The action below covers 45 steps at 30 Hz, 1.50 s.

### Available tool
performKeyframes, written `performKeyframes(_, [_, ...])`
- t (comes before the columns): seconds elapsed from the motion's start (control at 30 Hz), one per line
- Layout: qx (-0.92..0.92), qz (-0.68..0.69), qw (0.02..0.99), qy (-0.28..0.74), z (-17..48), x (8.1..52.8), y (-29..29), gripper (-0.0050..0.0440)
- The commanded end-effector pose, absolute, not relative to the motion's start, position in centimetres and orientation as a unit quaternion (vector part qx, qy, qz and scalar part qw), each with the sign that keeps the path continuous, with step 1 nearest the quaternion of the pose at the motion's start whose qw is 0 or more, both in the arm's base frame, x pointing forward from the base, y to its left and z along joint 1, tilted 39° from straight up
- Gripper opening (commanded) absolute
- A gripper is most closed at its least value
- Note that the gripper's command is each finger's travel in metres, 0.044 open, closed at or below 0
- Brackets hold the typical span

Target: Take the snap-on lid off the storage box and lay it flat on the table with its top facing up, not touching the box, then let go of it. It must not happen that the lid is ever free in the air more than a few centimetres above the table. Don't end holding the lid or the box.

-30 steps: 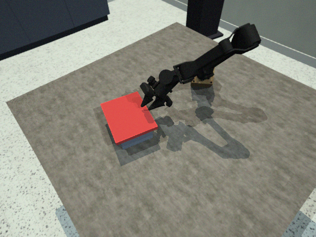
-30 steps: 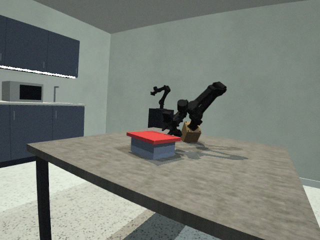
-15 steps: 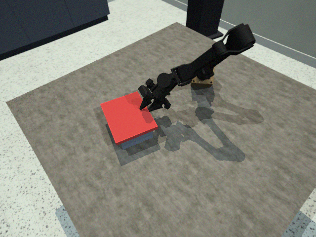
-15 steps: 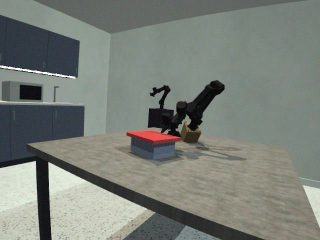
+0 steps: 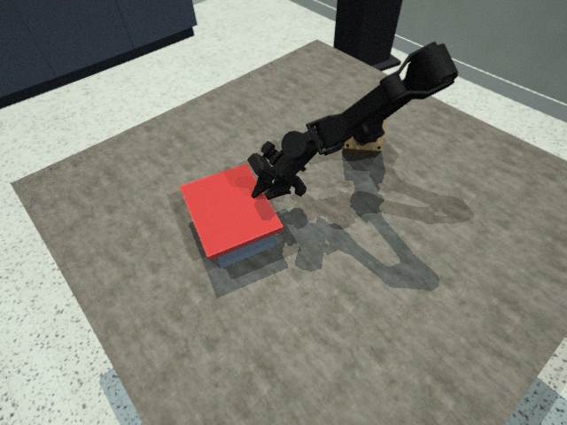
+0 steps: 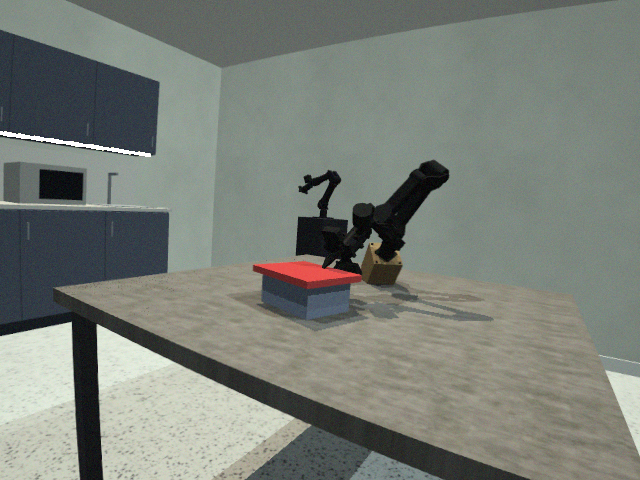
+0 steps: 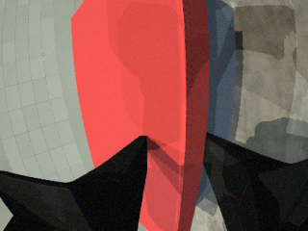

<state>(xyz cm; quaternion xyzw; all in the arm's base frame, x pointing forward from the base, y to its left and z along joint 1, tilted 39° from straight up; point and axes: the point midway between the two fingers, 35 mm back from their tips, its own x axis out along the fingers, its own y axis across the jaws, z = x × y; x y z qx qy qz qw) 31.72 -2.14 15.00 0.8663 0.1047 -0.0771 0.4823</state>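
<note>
A flat red lid point(image 5: 226, 210) point(image 6: 305, 272) point(image 7: 135, 103) sits on a grey-blue storage box point(image 5: 249, 251) point(image 6: 305, 299) point(image 7: 218, 71) near the middle of the brown table point(image 5: 320, 320) point(image 6: 413, 361). My black gripper point(image 5: 265, 192) point(image 6: 336, 263) point(image 7: 176, 167) is at the lid's edge nearest the arm base. It is shut on that edge, one finger above the lid and one below its rim, as the wrist view shows. The lid still lies level on the box.
The arm's tan base block point(image 5: 362, 145) point(image 6: 381, 266) stands on the table behind the box. A dark pedestal point(image 5: 366, 27) point(image 6: 319, 235) with a second arm stands beyond the table. Kitchen cabinets point(image 6: 77, 253) line the left wall.
</note>
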Motion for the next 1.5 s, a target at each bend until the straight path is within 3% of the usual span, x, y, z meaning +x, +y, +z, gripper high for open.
performKeyframes(0.0, [0.867,-0.077,0.482,0.102,15.06,31.76,-2.21,0.005])
performKeyframes(0.03, [0.867,-0.077,0.482,0.102,15.06,31.76,-2.21,0.005])
performKeyframes(0.1, [0.867,-0.077,0.482,0.102,15.06,31.76,-2.21,0.0002])
performKeyframes(0.6, [0.866,-0.077,0.482,0.105,15.17,31.6,-2.25,-0.0005])
performKeyframes(0.8, [0.866,-0.077,0.482,0.105,15.29,31.5,-2.32,-0.005])
performKeyframes(1.47, [0.866,-0.077,0.482,0.105,15.6,31.29,-2.47,-0.005])
